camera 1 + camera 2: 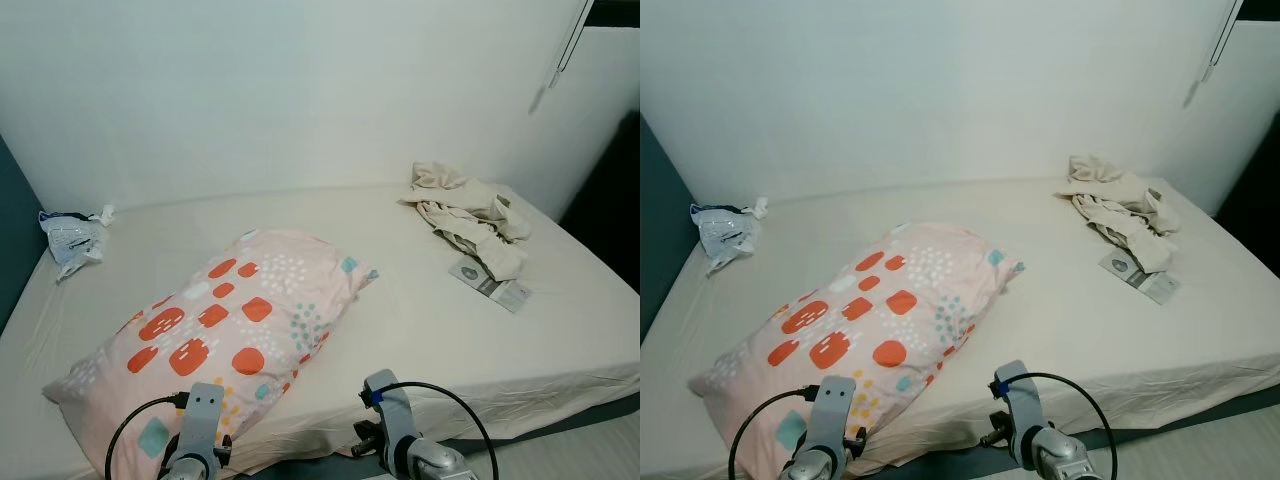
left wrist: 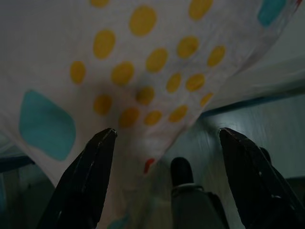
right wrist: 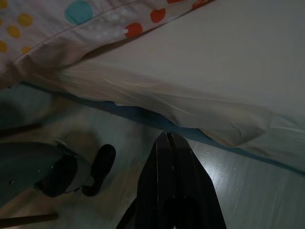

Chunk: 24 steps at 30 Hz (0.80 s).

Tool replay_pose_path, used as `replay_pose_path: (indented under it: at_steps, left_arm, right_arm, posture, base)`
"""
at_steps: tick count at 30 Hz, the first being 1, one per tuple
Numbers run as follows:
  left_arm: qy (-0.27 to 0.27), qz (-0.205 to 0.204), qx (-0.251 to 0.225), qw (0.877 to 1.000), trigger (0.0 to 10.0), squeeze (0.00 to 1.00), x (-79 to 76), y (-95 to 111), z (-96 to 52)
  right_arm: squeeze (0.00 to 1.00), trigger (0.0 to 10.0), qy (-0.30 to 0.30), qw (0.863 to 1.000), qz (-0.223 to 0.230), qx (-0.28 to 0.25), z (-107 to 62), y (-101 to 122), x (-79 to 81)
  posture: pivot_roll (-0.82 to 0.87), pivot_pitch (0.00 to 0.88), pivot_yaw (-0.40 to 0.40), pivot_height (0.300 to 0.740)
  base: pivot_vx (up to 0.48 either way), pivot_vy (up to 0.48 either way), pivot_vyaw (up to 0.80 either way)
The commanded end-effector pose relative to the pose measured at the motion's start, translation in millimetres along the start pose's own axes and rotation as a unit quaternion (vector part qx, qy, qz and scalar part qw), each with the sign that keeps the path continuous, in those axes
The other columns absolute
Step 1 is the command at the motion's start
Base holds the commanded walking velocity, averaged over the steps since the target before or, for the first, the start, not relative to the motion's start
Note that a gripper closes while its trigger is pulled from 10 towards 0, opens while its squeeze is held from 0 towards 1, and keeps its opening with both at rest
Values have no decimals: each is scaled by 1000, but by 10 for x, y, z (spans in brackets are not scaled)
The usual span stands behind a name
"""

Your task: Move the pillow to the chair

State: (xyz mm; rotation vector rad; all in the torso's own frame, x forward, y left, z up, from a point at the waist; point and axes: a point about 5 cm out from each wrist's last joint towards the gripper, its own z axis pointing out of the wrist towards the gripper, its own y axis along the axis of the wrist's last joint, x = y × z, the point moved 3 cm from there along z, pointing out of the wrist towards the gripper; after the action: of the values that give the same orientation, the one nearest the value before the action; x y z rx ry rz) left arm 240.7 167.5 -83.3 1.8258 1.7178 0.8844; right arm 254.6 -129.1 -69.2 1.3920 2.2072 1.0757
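A pink pillow [image 1: 220,330] with orange, teal and yellow spots lies slanted on the left half of the bed, its near corner hanging over the front edge. My left gripper [image 2: 164,138] is open right above that overhanging corner, whose yellow-dotted fabric [image 2: 138,71] is close below the fingers. The left wrist [image 1: 200,435] rises in front of the pillow's near end. My right gripper [image 3: 169,143] is shut, below the bed's front edge beside the pillow's corner [image 3: 71,28]. The right wrist [image 1: 395,430] sits to the right of the pillow.
The bed [image 1: 400,330] has a cream sheet and stands against a white wall. A crumpled beige cloth [image 1: 465,210] and a flat packet [image 1: 492,285] lie at the right rear. A plastic bag [image 1: 72,238] sits at the left rear. Grey floor [image 3: 248,191] runs along the bed.
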Motion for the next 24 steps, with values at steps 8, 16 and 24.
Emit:
replay_pose_path:
  at_steps: [8, 16, 24]
  left_arm:
    - [17, 46, -4, 999, 10000, 0, 89, 49, 19]
    - [22, 49, 5, 999, 10000, 0, 123, 31, 21]
    - [24, 50, 6, 998, 10000, 0, 135, 28, 21]
  right_arm:
    - [0, 10000, -19, 1000, 19, 8, 81, 50, 82]
    - [0, 10000, -29, 999, 44, 8, 99, -6, 151]
    - [0, 10000, -43, 997, 62, 17, 5, -143, 12]
  posture:
    - [52, 0, -17, 740]
    - [46, 0, 8, 740]
    - [50, 0, 8, 740]
  base:
    - [0, 0, 0]
    - [0, 0, 0]
    - [0, 0, 0]
